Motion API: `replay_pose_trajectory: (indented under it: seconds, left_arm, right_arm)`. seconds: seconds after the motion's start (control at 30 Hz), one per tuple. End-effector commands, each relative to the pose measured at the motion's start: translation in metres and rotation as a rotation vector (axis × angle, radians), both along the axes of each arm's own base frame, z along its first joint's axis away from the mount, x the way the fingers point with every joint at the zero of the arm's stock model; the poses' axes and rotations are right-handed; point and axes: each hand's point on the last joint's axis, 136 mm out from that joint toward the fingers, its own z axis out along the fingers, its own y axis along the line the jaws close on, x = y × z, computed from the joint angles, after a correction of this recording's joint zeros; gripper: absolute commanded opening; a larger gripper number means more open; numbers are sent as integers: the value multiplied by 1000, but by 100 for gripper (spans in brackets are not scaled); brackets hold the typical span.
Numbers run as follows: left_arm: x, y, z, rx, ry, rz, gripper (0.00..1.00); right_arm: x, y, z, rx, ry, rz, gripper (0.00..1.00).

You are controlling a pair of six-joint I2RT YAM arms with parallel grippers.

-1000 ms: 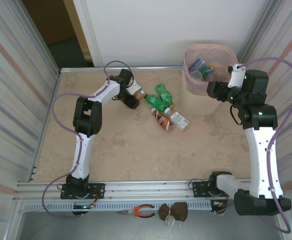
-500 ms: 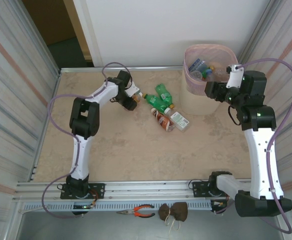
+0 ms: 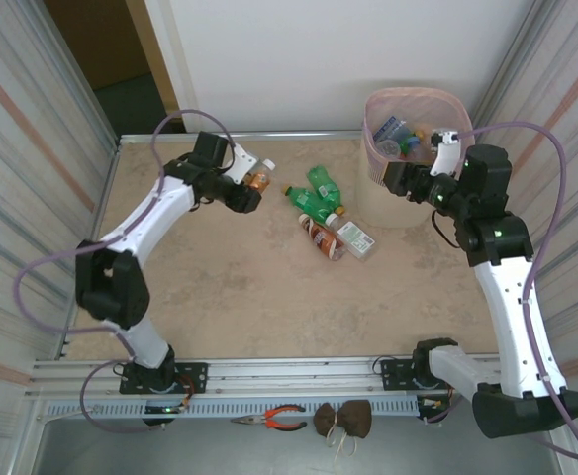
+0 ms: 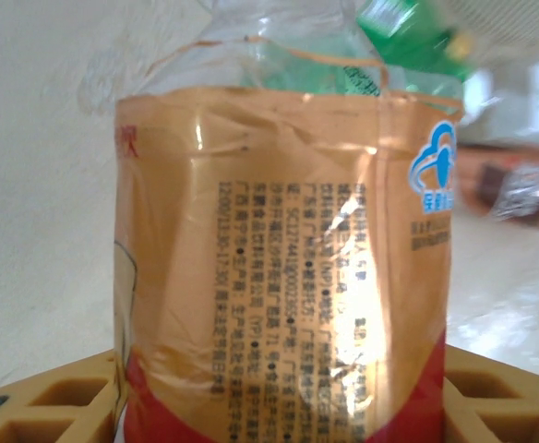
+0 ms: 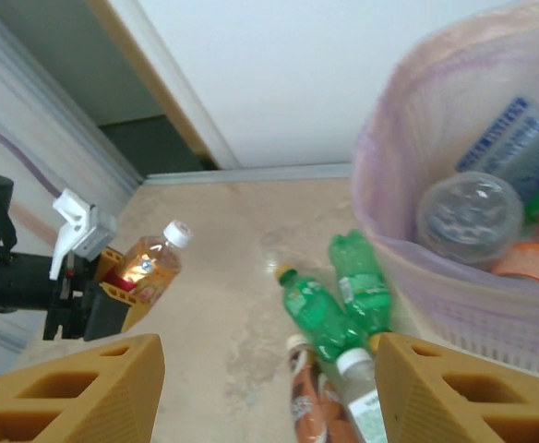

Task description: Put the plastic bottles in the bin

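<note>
Item one: my left fingers (image 3: 250,184), at eleven o'clock from the middle of the worktop (image 3: 249,297), clamped on the orange-labelled bottle (image 3: 257,178). Its white cap points toward one o'clock in the overhead view, and its label sits between my two pads. Item two: my right fingers (image 3: 390,180), at two o'clock, spread apart with nothing between them, just beside the near wall of the bin (image 3: 370,124). Item three: the bin, pale pink, upright at one o'clock in the far right corner, with several bottles (image 5: 473,217) lying inside. Item four: a loose cluster on the worktop just off the middle toward two o'clock, between my two arms. It holds two green bottles (image 3: 316,198) lying side by side, one brown bottle (image 3: 319,237) and one clear bottle (image 3: 353,237) with a white cap. The last two lie just below the green pair and touch each other.
</note>
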Motion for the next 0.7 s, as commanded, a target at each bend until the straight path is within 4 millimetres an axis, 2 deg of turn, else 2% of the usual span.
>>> replay_pose_trajectory:
  seconds: [0.0, 0.23, 0.37, 0.5, 0.53, 0.6, 0.67]
  left_arm:
    - [-25, -22, 45, -228, -39, -72, 54]
    - [-86, -42, 128, -496, -194, -236, 53]
    - [-126, -48, 172, -613, -302, -351, 53]
    - [-164, -52, 209, -746, -380, -473, 53]
    - [-171, -54, 216, -767, -395, -497, 53]
    - [-188, -59, 228, -797, -423, -552, 53]
    - [-203, -63, 236, -814, -439, -600, 53]
  right_arm:
    - [-11, 22, 24, 76, -80, 102, 61]
    - [-35, 66, 46, 116, -176, 317, 63]
    - [-60, 95, 65, 142, -252, 480, 65]
    - [-89, 122, 83, 158, -343, 626, 68]
    - [-96, 128, 87, 159, -366, 655, 69]
    - [-121, 135, 102, 163, -444, 723, 72]
    - [-137, 146, 108, 157, -489, 786, 74]
